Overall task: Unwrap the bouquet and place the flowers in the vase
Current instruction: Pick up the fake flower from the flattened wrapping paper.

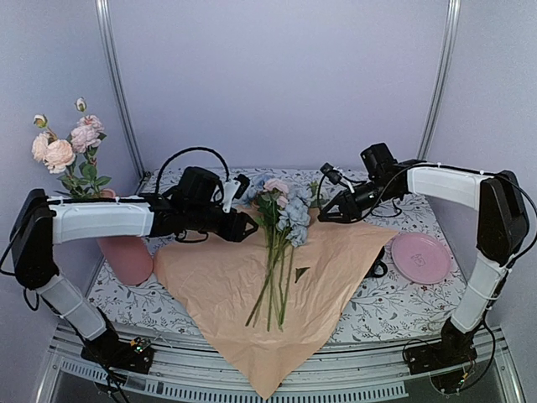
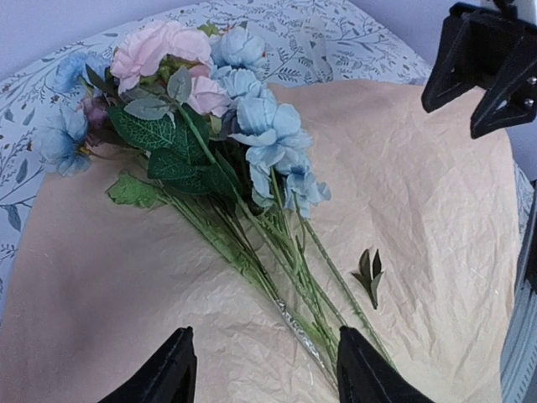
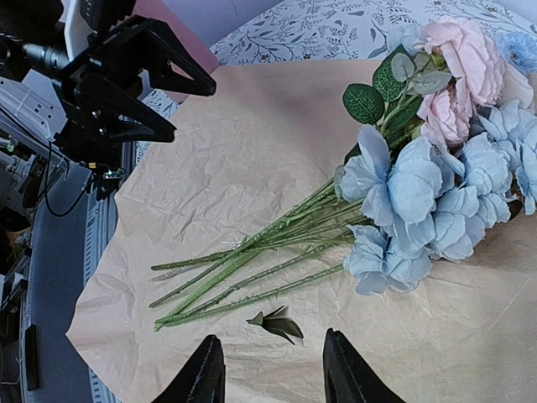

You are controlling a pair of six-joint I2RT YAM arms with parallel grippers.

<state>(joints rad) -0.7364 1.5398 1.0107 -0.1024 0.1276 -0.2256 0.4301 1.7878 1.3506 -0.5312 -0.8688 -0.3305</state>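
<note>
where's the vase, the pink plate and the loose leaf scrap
vase (image 1: 126, 260), top view, its lower wall
pink plate (image 1: 421, 257), top view, bare centre
loose leaf scrap (image 2: 370, 277), left wrist view, its middle

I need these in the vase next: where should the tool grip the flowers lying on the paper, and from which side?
Grip the pink and blue flowers by their bare green stems below the leaves, from straight above. They lie flat and bunched on the crinkled peach paper, so jaws across the stems should gather them.

The floral-print table (image 1: 379, 312) carries the spread peach wrapping paper (image 1: 220, 285) at centre, the vase (image 1: 126, 259) at left and a pink plate (image 1: 420, 257) at right.
</note>
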